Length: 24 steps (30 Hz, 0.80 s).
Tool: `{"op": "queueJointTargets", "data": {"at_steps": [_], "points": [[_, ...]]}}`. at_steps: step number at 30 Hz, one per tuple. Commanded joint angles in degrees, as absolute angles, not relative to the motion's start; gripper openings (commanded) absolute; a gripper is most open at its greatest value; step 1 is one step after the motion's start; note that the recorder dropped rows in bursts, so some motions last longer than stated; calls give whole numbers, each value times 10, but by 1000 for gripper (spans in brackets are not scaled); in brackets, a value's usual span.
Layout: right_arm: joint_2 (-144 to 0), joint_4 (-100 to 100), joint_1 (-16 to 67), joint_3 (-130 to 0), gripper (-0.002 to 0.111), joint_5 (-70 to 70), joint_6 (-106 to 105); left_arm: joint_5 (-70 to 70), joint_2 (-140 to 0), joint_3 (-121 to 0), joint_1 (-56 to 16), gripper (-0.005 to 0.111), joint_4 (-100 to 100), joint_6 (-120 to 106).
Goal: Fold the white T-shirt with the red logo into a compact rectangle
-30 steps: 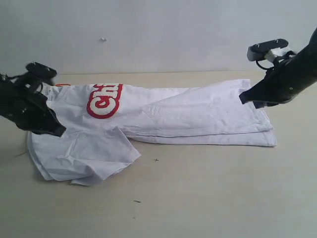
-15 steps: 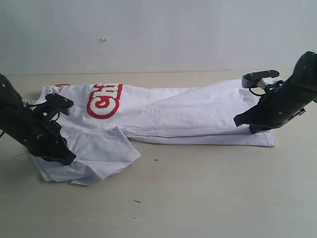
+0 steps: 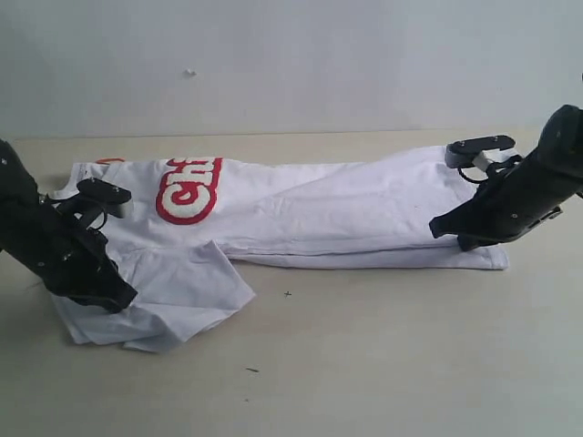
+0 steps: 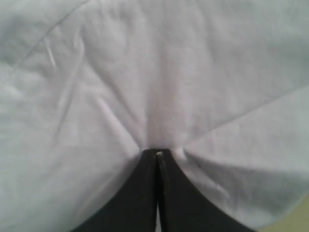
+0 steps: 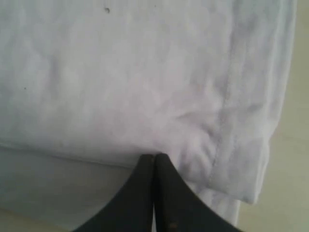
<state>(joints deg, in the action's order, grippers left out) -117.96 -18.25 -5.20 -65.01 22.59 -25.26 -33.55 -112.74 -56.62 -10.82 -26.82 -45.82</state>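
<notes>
Mid lengthwise fold, I have the left gripper (image 4: 158,152) and right gripper (image 5: 154,155) jaws shut and pressing on top of the white cotton T-shirt (image 3: 346,214) with red logo (image 3: 187,191), stretched left-to-right across the beige tabletop (image 3: 364,364); next, I'd drag the shirt toward the camera.

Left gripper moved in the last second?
Yes. The left gripper, pressing on the shirt with shut jaws, has come toward the camera, from beside the logo to level with the small dark mark on the table.
</notes>
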Motion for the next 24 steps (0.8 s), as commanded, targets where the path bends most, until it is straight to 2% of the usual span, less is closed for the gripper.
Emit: {"op": "queueJointTargets", "data": {"at_steps": [1,12,24], "points": [[-1175,-171,-53,-618,0,256,-246,-390,-1145,-530,-109,0,-225,-443],[-1128,-165,-53,-569,0,278,-226,-463,-1135,-520,-109,0,-187,-396],[-1060,-169,-53,-533,0,299,-213,-436,-1030,-520,-109,0,-177,-371]]}}
